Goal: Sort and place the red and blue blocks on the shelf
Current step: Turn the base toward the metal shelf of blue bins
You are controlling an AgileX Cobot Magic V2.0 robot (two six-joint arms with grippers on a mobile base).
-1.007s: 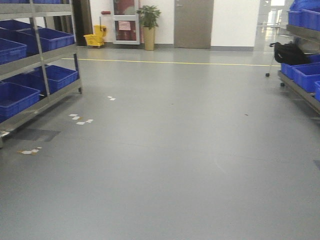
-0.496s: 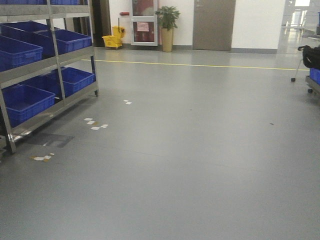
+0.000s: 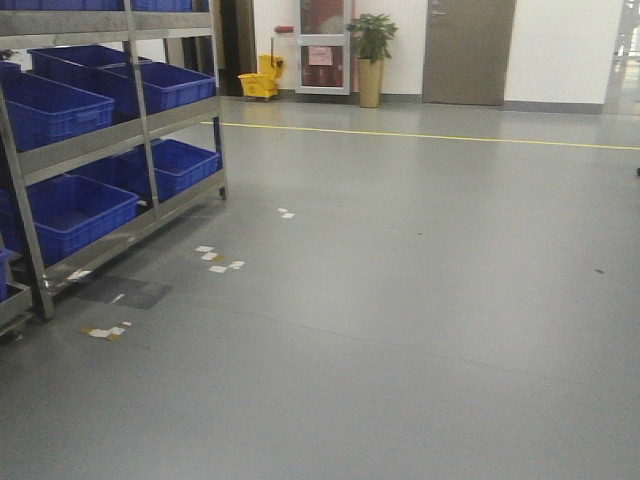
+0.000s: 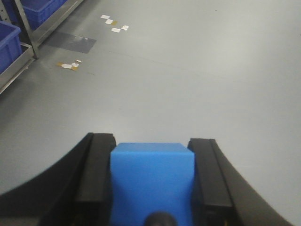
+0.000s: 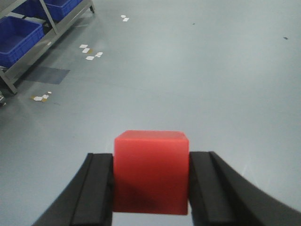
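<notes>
left gripper [image 4: 151, 157] fills the bottom of my left wrist view. its two black fingers [image 4: 96, 174] press against either side of the blue block [image 4: 151, 181], so the gap between them is only as wide as the cube. the block sits square between the pads, held up over the grey floor [image 4: 188, 70].

right gripper [image 5: 150, 165] looks much the same at the bottom of my right wrist view: its fingers are closed in on the red block [image 5: 150, 172] and touch both its sides, with the top face level.

the shelf [image 3: 110, 140] runs along the left edge of the front view, with steel posts and rails and dark-blue bins [image 3: 75, 205] on its tiers. in both wrist views i catch only its lower end in the upper left corner, well apart from either block. neither arm shows in the front view.

white paper scraps [image 3: 218, 260] lie on the floor near the foot of the shelf. a yellow line [image 3: 420, 135] crosses the floor in the upper part of the front view. behind it, along the top, stand a yellow mop bucket [image 3: 260, 85], a potted plant [image 3: 371, 45] and a grey door [image 3: 466, 50].
</notes>
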